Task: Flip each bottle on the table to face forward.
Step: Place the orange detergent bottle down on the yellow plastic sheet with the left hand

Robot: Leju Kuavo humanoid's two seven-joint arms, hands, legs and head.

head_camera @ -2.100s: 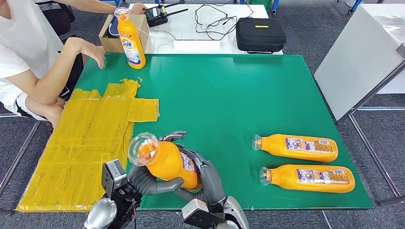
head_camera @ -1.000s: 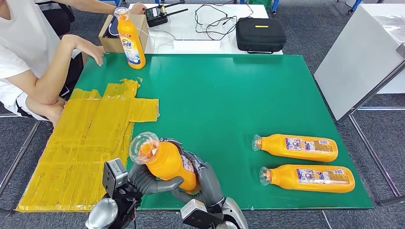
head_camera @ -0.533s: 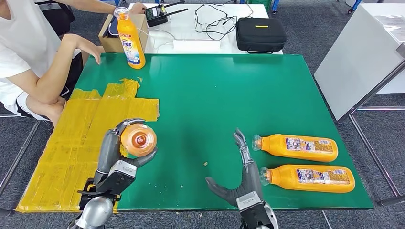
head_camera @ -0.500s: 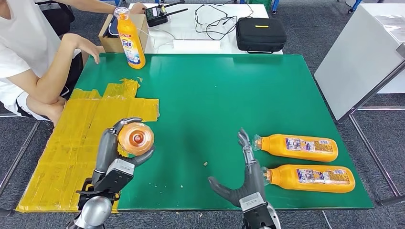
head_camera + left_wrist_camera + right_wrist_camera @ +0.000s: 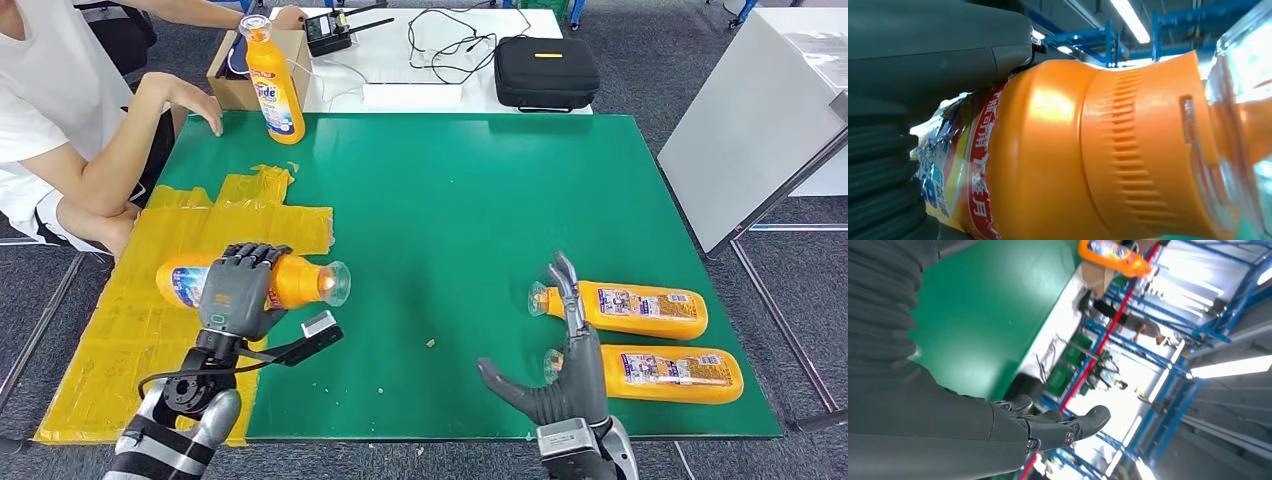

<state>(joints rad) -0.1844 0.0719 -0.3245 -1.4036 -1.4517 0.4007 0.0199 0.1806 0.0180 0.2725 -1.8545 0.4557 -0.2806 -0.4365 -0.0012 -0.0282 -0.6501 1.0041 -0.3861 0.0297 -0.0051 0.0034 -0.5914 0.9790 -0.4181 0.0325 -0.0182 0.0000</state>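
My left hand grips an orange bottle around its middle, holding it on its side above the yellow taped patch, clear cap toward the table's centre. The left wrist view shows that bottle close up, with its torn label next to my hand. Two more orange bottles lie on their sides at the right front: one farther, one nearer, caps pointing left. My right hand is open, fingers spread, just left of their caps. A fourth bottle stands upright at the far left corner.
A person sits at the left with a hand on the table's far left edge. The green table carries a yellow taped patch. Behind it stand a cardboard box, a black case and cables. A white table stands to the right.
My left hand turned the bottle from cap-toward-camera to lying sideways, cap pointing right. My right hand let go earlier and moved right, close beside the two lying bottles' caps.
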